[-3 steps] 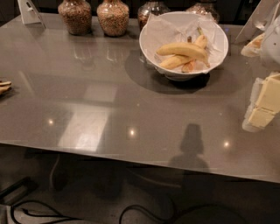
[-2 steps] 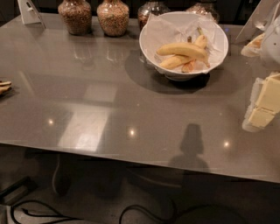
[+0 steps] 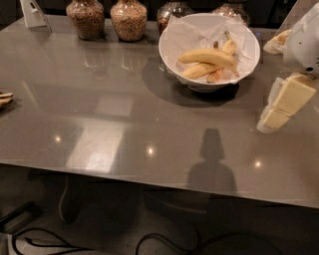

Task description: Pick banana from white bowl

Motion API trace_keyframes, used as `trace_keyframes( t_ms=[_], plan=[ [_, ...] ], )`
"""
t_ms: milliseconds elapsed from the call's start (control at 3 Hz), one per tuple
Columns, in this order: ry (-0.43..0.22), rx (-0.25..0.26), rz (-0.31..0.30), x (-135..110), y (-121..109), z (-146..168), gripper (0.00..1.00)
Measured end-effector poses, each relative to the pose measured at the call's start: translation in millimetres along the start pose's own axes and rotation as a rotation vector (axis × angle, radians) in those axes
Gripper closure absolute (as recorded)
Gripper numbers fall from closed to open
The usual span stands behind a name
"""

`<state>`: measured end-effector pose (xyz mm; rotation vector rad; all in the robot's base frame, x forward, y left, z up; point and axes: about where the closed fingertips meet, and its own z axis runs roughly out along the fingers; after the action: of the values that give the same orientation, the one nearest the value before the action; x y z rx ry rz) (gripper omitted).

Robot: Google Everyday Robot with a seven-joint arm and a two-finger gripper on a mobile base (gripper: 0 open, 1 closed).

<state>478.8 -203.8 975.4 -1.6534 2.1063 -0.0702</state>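
The banana (image 3: 210,57), long, bright yellow and gently curved, lies across the top of the fruit in the white bowl (image 3: 199,86), which is lined with crumpled white paper. A shorter, paler banana (image 3: 197,71) lies under it, with a small orange-brown piece (image 3: 216,76) beside it. The bowl stands at the back right of the grey table (image 3: 124,114). My gripper (image 3: 283,105), cream-coloured, hangs at the right edge of the view, to the right of the bowl and nearer the camera, well apart from it and holding nothing.
Several glass jars of brown grains (image 3: 86,18) (image 3: 128,19) stand along the back edge, left of and behind the bowl. A white card stand (image 3: 34,12) is at the back left. A small yellowish object (image 3: 5,98) lies at the left edge. Cables lie on the floor.
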Motion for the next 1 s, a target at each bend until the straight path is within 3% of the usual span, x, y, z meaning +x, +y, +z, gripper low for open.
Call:
trace_keyframes(
  t_ms=[667,1000],
  plan=[
    [-0.171,0.133,-0.031,-41.9,-88.0,36.2,0.00],
    [-0.232,0.198,-0.012,-55.1,-134.2,54.1,0.00]
  ],
)
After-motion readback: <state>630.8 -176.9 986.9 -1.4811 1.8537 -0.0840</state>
